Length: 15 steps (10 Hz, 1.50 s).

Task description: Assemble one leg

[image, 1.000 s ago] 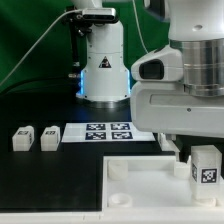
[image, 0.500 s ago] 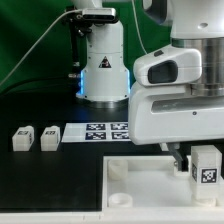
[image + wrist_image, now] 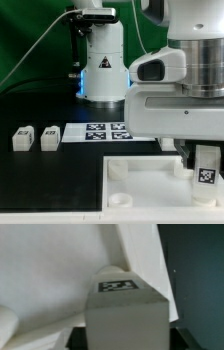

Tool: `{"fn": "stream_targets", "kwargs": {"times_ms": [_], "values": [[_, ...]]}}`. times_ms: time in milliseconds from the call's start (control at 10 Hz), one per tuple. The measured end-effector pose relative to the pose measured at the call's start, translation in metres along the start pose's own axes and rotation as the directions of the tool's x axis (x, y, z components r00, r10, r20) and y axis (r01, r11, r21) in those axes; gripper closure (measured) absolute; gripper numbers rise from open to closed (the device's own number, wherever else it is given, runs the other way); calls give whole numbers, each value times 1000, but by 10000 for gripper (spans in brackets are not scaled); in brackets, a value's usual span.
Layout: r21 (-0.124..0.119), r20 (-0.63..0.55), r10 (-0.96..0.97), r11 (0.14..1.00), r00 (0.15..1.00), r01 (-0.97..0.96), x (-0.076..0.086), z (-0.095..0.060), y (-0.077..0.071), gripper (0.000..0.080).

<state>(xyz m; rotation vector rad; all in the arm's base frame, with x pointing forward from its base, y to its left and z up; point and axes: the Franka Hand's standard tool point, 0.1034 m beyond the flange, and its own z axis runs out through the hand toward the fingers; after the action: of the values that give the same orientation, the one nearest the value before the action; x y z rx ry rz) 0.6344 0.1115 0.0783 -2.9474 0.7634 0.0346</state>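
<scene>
**Leg gripped at the near right corner of the white panel**

Leg [image 3: 207, 172], a small white block with a black-and-white tag facing the camera, stands upright at the exterior view's right edge. It sits beneath the arm's bulky white hand. The gripper [image 3: 205, 160] is clenched on it. One dark finger shows on the side toward the exterior view's left, and the other is hidden behind the block. In the wrist view the leg [image 3: 125, 317] fills the middle of the picture, with dark fingers [image 3: 76, 338] pressed against both of its sides (only slivers of them show).

Below the leg lies the white panel [image 3: 135, 182], cut off by the picture's lower edge. The leg's lower end rests on the panel. The wrist view is soft, so the panel [image 3: 50, 274] reads only as a pale slanted surface.

The marker board [image 3: 100, 131] lies flat on the dark table [image 3: 40, 175] beyond the panel. Two spare blocks [image 3: 35, 138] stand side by side toward the exterior view's left, well apart from the gripper.
</scene>
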Motion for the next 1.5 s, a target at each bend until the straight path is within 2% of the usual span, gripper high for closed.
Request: {"fn": "stream_targets", "kwargs": {"times_ms": [200, 400, 500, 800, 1000, 1100, 1200, 1300, 1500], "values": [[13, 9, 306, 952, 952, -306, 0, 0, 3, 501], [42, 49, 615, 786, 787, -616, 0, 1, 8, 501], [52, 69, 707, 702, 703, -711, -1, 2, 10, 501], [33, 126, 892, 433, 434, -901, -5, 2, 8, 501], [43, 122, 847, 517, 518, -855, -6, 2, 9, 502], [43, 122, 845, 520, 521, -853, -6, 2, 8, 285], [53, 95, 736, 668, 670, -742, -9, 2, 5, 285], [68, 67, 579, 810, 813, -582, -9, 0, 2, 180], [85, 46, 386, 918, 921, -389, -8, 0, 1, 156]]}}
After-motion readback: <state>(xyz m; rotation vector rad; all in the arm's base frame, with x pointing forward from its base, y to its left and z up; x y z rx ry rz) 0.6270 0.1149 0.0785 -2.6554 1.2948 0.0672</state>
